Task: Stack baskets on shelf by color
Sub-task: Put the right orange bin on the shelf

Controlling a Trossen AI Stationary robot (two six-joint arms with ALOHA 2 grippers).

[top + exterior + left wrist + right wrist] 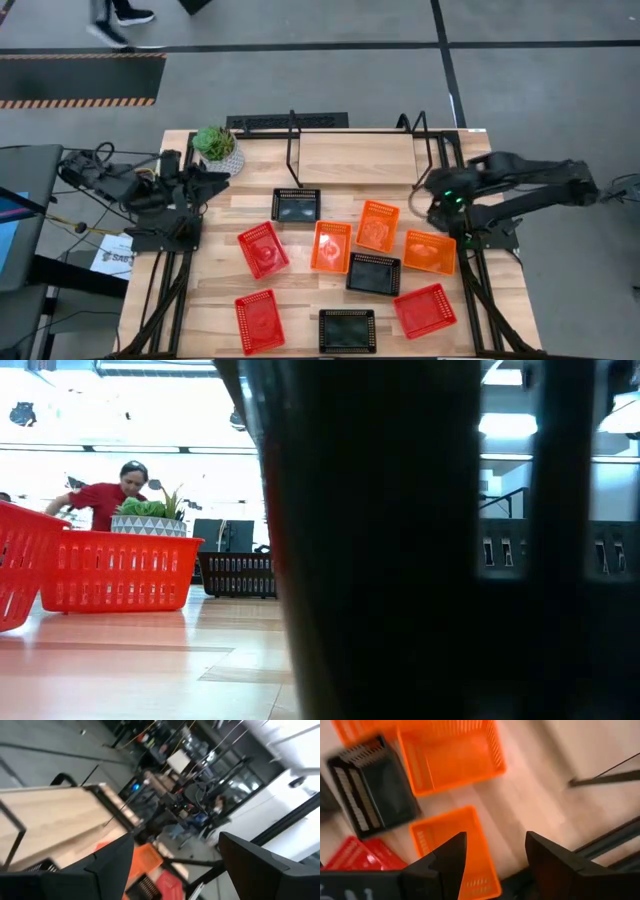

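Nine baskets lie flat on the tabletop. The orange ones (378, 225) (331, 246) (429, 251) sit right of the middle. The red ones (263, 249) (259, 321) (424, 310) and black ones (296, 205) (373, 272) (347, 330) lie scattered around them. The shelf (355, 155) stands bare at the far edge. My right gripper (438, 212) is open and hovers above the rightmost orange basket (451, 845), touching nothing. My left gripper (215, 178) is open too, raised near the far left corner and facing the shelf board (50, 820).
A white plant pot (217, 147) stands at the far left corner, close to my left gripper. In the low view a black basket (400, 540) right at the lens blocks most of the picture. A person (115, 495) is in the room behind the table.
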